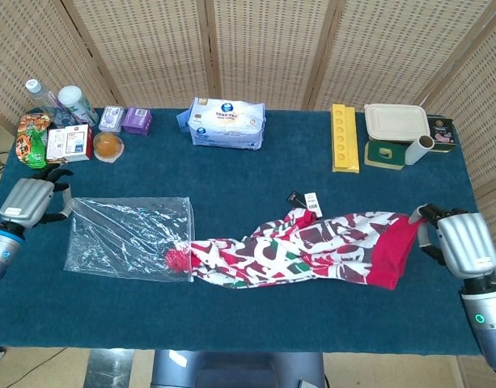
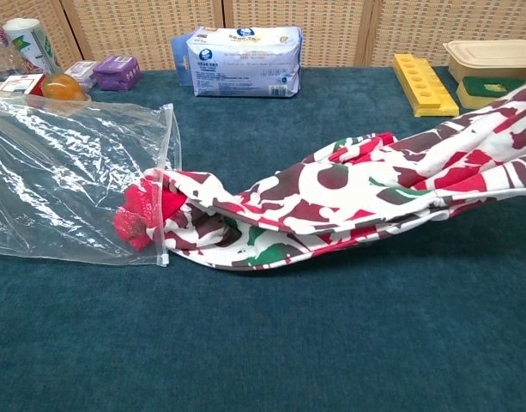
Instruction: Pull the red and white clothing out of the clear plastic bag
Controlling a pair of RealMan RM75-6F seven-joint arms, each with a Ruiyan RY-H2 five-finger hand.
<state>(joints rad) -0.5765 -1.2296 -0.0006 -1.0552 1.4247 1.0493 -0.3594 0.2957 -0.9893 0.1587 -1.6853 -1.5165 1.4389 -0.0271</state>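
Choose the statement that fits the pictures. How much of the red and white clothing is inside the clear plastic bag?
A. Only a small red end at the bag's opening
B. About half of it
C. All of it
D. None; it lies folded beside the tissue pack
A: only a small red tip of the red and white clothing sits inside the mouth of the clear plastic bag; the rest stretches across the table toward the right hand.
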